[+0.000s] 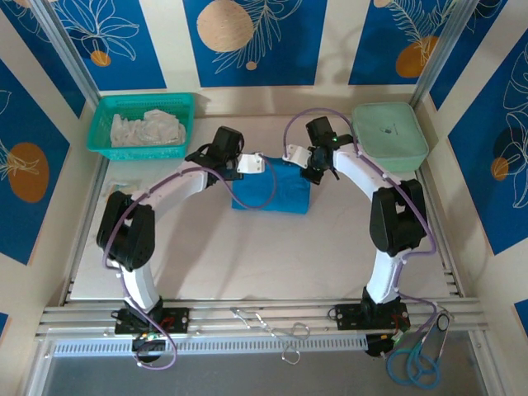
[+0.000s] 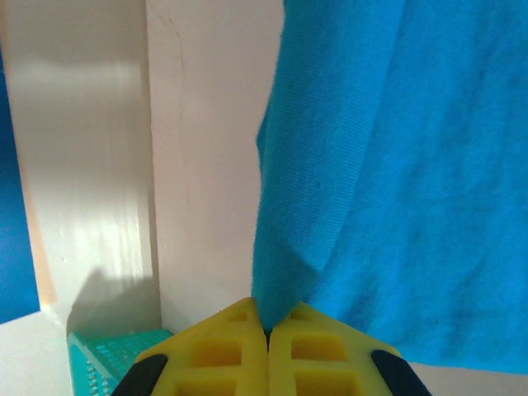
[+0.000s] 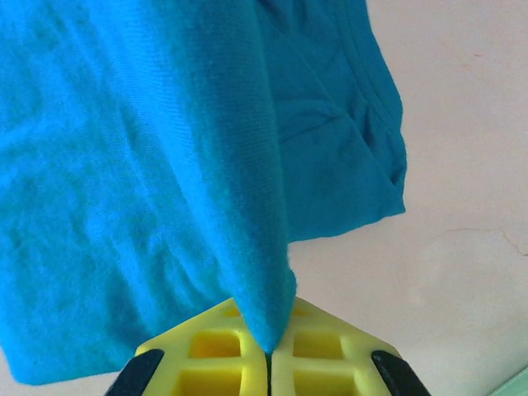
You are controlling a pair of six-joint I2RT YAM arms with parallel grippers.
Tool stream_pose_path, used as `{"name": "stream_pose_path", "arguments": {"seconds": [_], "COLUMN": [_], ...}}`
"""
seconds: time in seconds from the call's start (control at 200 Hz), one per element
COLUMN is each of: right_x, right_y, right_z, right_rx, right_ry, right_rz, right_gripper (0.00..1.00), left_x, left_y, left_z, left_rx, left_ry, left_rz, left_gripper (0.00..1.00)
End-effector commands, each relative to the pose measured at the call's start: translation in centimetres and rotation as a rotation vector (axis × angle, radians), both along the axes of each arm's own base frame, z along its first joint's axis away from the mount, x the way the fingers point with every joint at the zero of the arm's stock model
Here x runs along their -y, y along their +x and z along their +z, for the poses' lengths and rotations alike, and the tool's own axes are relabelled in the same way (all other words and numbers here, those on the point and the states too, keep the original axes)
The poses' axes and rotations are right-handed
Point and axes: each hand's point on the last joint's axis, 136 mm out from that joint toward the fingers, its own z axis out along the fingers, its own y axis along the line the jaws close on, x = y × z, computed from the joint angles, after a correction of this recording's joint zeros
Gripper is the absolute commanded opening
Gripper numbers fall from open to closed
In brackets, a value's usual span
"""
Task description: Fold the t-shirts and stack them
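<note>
Toward the far edge of the table, the left gripper is clamped tight on a pinch of the teal-blue t-shirt at its left side. The right gripper is closed as firmly on a fold at its right, so that edge is raised while the rest lies on the table. I judge the fold under way: the shirt looks gathered into a compact rectangle, and stacking is yet to come. The surface is pale beige, with a teal basket of crumpled white cloth at the far left corner, a pale green lidded tub at the far right, and cream walls with blue leaf-print panels.
</note>
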Motion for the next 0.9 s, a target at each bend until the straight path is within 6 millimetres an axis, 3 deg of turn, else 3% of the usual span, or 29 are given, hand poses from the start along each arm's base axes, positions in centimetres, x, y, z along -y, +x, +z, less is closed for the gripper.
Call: {"name": "stream_pose_path", "arguments": {"seconds": [0.0, 0.06, 0.145, 0.31, 0.505, 0.756, 0.896], "right_x": [0.5, 0.5, 0.5, 0.0, -1.2, -2.2, -1.8], "right_y": [2.5, 2.6, 2.0, -1.3, -8.5, -19.6, -23.5], "right_z": [0.7, 0.0, 0.0, 2.6, 5.6, 5.9, 6.1], "right_rx": [0.047, 0.036, 0.037, 0.073, 0.076, 0.033, 0.042], "right_ry": [0.019, 0.011, 0.014, 0.054, 0.078, 0.077, 0.079], "right_rz": [-0.054, -0.058, -0.055, -0.032, 0.032, 0.121, 0.134], "right_gripper": [0.00, 0.00, 0.00, 0.00, 0.00, 0.00, 0.00], "left_x": [-0.7, -0.7, -0.3, 0.4, 0.8, 0.7, 0.4], "left_y": [3.5, 4.0, 2.8, -2.4, -9.6, -18.3, -21.7], "left_z": [1.7, 1.1, 1.1, 3.3, 6.2, 6.5, 6.8], "left_rx": [0.062, 0.060, 0.039, 0.065, 0.061, 0.050, 0.033], "left_ry": [-0.063, -0.058, -0.082, -0.119, -0.156, -0.179, -0.211], "left_rz": [0.076, 0.089, 0.087, 0.041, -0.013, -0.058, -0.073], "left_gripper": [0.00, 0.00, 0.00, 0.00, 0.00, 0.00, 0.00]}}
